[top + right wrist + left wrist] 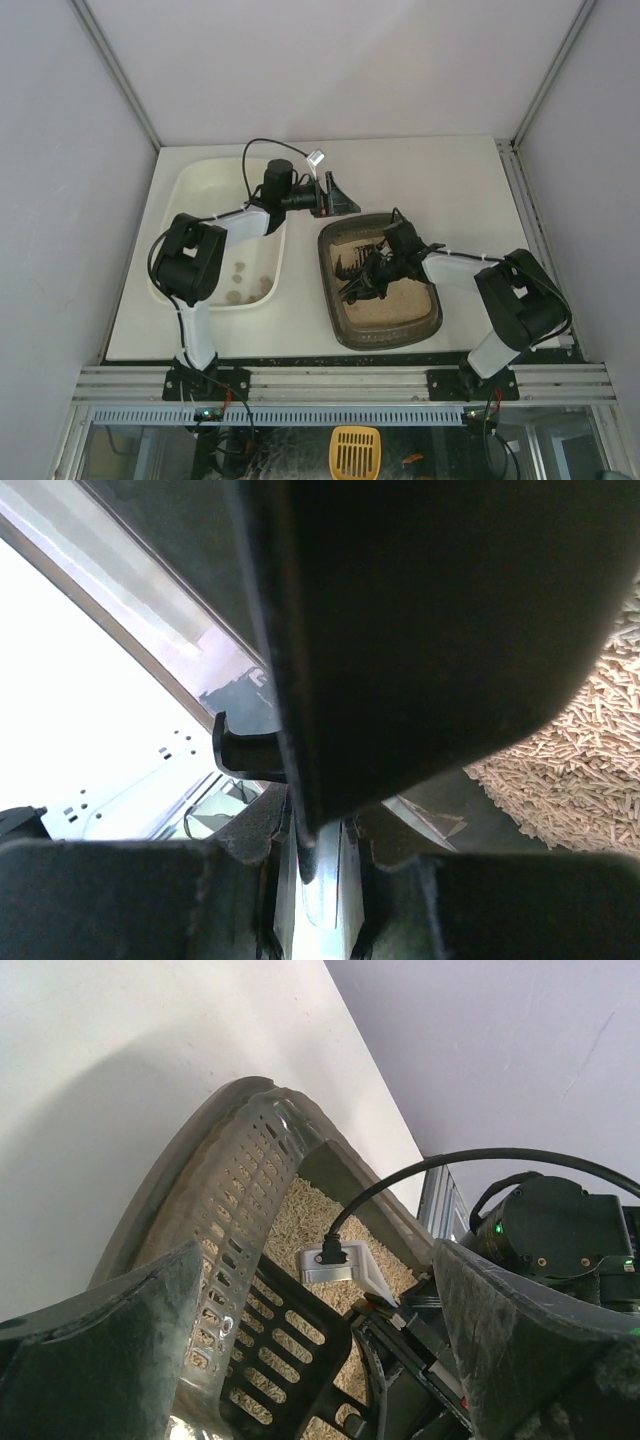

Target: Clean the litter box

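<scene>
The dark grey-brown litter box (436, 312) holds beige litter (400, 305) at centre right of the table. My right gripper (385, 262) reaches into it, shut on a black slotted scoop (358, 272) that lies on the litter. In the right wrist view the fingers (250, 825) pinch the scoop's dark thin edge (420, 630), with litter pellets (590, 760) at the right. My left gripper (338, 195) is open at the box's far left corner. In the left wrist view its fingers (100, 1360) spread wide over the box rim (200, 1130) and the scoop (290, 1350).
A larger glossy white tray (200, 170) with a few brown clumps (240, 270) stands left of the litter box. Grey walls close in the table on three sides. A yellow scoop (355, 452) lies below the table's front rail. The right arm's wrist (560, 1230) is close to my left gripper.
</scene>
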You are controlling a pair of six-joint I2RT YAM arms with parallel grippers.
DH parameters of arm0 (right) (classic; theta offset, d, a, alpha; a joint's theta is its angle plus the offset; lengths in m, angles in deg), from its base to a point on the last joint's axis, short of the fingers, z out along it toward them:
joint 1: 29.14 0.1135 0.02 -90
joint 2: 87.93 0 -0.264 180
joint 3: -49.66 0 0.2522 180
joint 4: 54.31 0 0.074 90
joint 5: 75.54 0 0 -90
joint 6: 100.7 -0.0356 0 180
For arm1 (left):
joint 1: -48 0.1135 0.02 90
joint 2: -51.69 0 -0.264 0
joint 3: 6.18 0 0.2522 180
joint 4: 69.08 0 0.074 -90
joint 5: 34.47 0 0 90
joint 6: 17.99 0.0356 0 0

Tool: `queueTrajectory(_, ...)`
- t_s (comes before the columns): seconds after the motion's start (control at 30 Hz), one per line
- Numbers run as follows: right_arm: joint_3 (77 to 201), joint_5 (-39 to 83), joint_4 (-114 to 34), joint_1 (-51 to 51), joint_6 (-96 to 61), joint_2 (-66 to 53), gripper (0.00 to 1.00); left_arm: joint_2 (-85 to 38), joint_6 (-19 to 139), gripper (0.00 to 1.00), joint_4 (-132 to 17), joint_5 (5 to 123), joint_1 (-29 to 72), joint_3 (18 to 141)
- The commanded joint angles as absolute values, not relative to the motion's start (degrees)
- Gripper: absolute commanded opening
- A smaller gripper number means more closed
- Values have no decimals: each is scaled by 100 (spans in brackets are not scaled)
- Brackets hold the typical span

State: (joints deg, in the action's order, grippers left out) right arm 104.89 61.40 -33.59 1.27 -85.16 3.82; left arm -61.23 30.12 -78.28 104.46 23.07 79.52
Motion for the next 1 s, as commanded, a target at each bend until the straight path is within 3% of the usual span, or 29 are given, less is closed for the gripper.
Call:
queueTrajectory(0.0, 10815, 5475, -2343, 186, -8705, 624, 0, -5719, 2896, 100, -8053, 10590, 2286, 7884)
queueTrajectory(0.2, 10868, 5153, -2456, 285, -9166, 616, 0, -5674, 2874, 100, -8099, 10545, 2291, 7876)
queueTrajectory(0.53, 10557, 5093, -3882, 390, -9283, 343, 0, -5538, 2701, 100, -8368, 10584, 2364, 7767)
queueTrajectory(0.97, 10470, 5168, -2407, 340, -9498, -665, 0, -5537, 2604, 100, -8369, 10425, 2444, 7674)
